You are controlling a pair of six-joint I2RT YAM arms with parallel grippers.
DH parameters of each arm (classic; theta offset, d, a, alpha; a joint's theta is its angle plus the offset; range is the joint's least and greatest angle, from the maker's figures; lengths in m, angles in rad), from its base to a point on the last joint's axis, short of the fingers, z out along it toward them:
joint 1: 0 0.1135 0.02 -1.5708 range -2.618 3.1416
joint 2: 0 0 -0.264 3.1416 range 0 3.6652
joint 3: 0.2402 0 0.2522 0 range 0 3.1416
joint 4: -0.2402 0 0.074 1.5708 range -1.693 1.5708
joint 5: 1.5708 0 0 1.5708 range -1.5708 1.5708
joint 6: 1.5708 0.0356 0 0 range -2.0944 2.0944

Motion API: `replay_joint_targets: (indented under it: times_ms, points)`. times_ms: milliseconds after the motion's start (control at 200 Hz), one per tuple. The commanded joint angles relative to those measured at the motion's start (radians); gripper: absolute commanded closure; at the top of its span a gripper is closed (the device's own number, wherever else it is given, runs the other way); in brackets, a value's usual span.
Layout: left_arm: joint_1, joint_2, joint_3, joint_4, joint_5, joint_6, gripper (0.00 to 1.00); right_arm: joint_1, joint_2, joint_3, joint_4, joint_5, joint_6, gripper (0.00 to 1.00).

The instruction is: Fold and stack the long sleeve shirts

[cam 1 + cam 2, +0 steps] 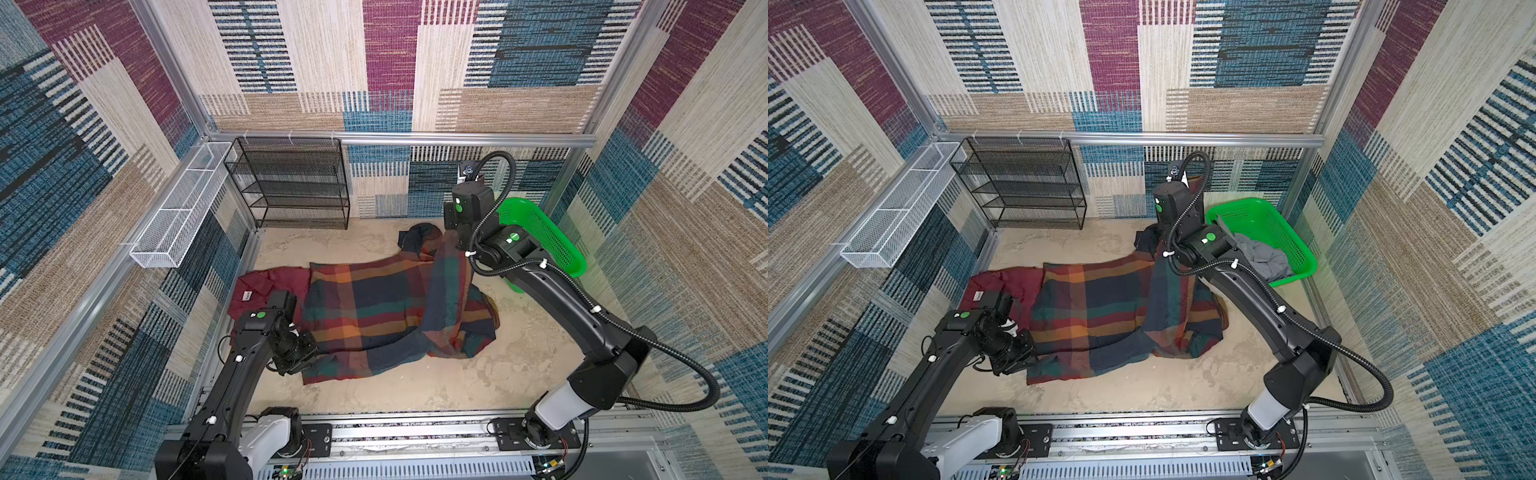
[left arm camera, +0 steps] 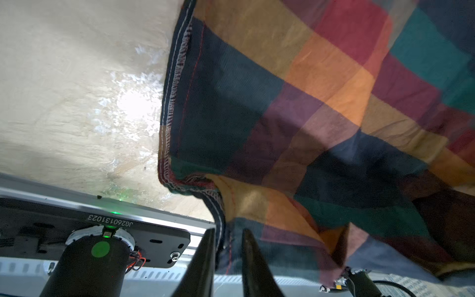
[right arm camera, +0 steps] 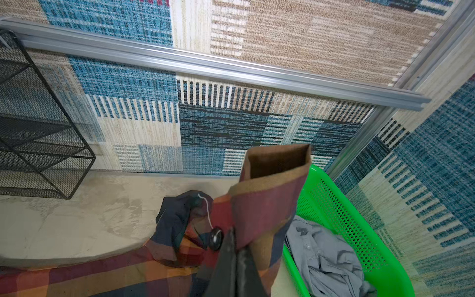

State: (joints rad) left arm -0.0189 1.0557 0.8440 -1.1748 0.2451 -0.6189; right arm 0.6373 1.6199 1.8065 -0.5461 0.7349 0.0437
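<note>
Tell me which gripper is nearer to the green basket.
Right. The right gripper holds part of the plaid shirt raised just beside the green basket. The left gripper is far off, at the plaid shirt's opposite edge, near the maroon shirt.

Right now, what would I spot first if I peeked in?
The big plaid shirt sprawls across the middle of the table, one end held up at the back by the right gripper, jaws shut on it. A bright green basket at the back right holds a crumpled grey shirt.
</note>
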Motion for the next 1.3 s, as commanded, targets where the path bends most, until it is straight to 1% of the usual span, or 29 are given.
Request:
replay_joint_targets:
  times_ms: [0,70,110,225,351,441,571,671,741,761,781,786,791,816,851,861,866,871,891,896,901,957,1027,1107,1192,1237,1287,1297]
  points:
    - [0.041,-0.009,0.037,-0.04,0.016,0.061,0.74,0.001,0.047,0.036,0.07,0.041,-0.037,1.0]
    - [0.06,-0.011,0.064,-0.061,0.0,0.074,0.73,-0.002,0.081,0.06,0.075,0.043,-0.046,1.0]
    - [0.062,-0.011,0.076,-0.069,-0.003,0.073,0.7,-0.002,0.101,0.072,0.078,0.029,-0.05,1.0]
    - [0.068,-0.024,0.104,-0.086,0.009,0.067,0.67,-0.002,0.166,0.118,0.061,-0.024,-0.037,1.0]
    - [0.068,-0.044,0.136,-0.102,0.055,0.048,0.66,-0.002,0.232,0.151,0.052,-0.062,-0.043,1.0]
    - [0.068,-0.061,0.14,-0.095,0.083,0.025,0.66,-0.002,0.302,0.205,0.043,-0.098,-0.057,1.0]
    - [0.066,-0.085,0.094,-0.062,0.124,-0.005,0.66,-0.002,0.446,0.365,-0.015,-0.143,-0.075,1.0]
    - [0.062,-0.114,0.042,-0.023,0.157,-0.035,0.66,-0.002,0.587,0.534,-0.102,-0.178,-0.078,1.0]
    - [0.058,-0.127,0.016,-0.004,0.17,-0.051,0.65,-0.003,0.638,0.582,-0.138,-0.196,-0.062,1.0]
    - [0.055,-0.132,0.006,0.001,0.172,-0.057,0.65,-0.004,0.644,0.585,-0.149,-0.207,-0.056,0.94]
    - [0.052,-0.135,-0.002,0.007,0.175,-0.063,0.65,-0.004,0.648,0.585,-0.158,-0.226,-0.05,0.85]
    - [0.051,-0.136,-0.005,0.01,0.175,-0.065,0.65,-0.004,0.648,0.585,-0.158,-0.226,-0.05,0.85]
    - [0.049,-0.136,-0.006,0.012,0.176,-0.066,0.65,-0.004,0.649,0.584,-0.161,-0.235,-0.047,0.8]
    - [0.045,-0.14,-0.015,0.022,0.181,-0.072,0.65,-0.005,0.649,0.58,-0.171,-0.258,-0.042,0.68]
    - [0.037,-0.14,-0.027,0.034,0.183,-0.079,0.65,-0.006,0.649,0.574,-0.188,-0.295,-0.041,0.53]
    - [0.035,-0.14,-0.03,0.037,0.183,-0.08,0.65,-0.005,0.649,0.574,-0.193,-0.299,-0.038,0.5]
    - [0.034,-0.141,-0.031,0.038,0.182,-0.08,0.64,-0.005,0.649,0.574,-0.193,-0.299,-0.038,0.5]
    - [0.032,-0.141,-0.032,0.04,0.182,-0.081,0.65,-0.005,0.648,0.574,-0.199,-0.303,-0.032,0.46]
    - [0.027,-0.138,-0.037,0.047,0.183,-0.085,0.65,-0.007,0.644,0.573,-0.21,-0.307,-0.021,0.41]
    - [0.025,-0.137,-0.038,0.049,0.183,-0.086,0.65,-0.007,0.644,0.573,-0.21,-0.307,-0.021,0.41]
    - [0.024,-0.136,-0.038,0.05,0.183,-0.086,0.65,-0.008,0.642,0.573,-0.216,-0.308,-0.015,0.38]
    - [0.015,-0.126,-0.043,0.066,0.183,-0.097,0.65,-0.012,0.626,0.573,-0.256,-0.32,0.016,0.28]
    - [0.0,-0.111,-0.043,0.093,0.184,-0.112,0.65,-0.025,0.587,0.567,-0.3,-0.348,0.062,0.19]
    - [-0.021,-0.093,-0.037,0.122,0.179,-0.131,0.65,-0.042,0.514,0.519,-0.327,-0.369,0.115,0.15]
    - [-0.046,-0.073,-0.033,0.151,0.157,-0.142,0.65,-0.07,0.367,0.362,-0.286,-0.379,0.187,0.14]
    - [-0.06,-0.06,-0.034,0.166,0.152,-0.152,0.65,-0.08,0.284,0.242,-0.242,-0.391,0.215,0.15]
    - [-0.073,-0.048,-0.046,0.192,0.15,-0.161,0.65,-0.097,0.169,0.074,-0.178,-0.416,0.267,0.17]
    - [-0.075,-0.045,-0.048,0.195,0.148,-0.165,0.65,-0.1,0.158,0.066,-0.172,-0.42,0.272,0.17]
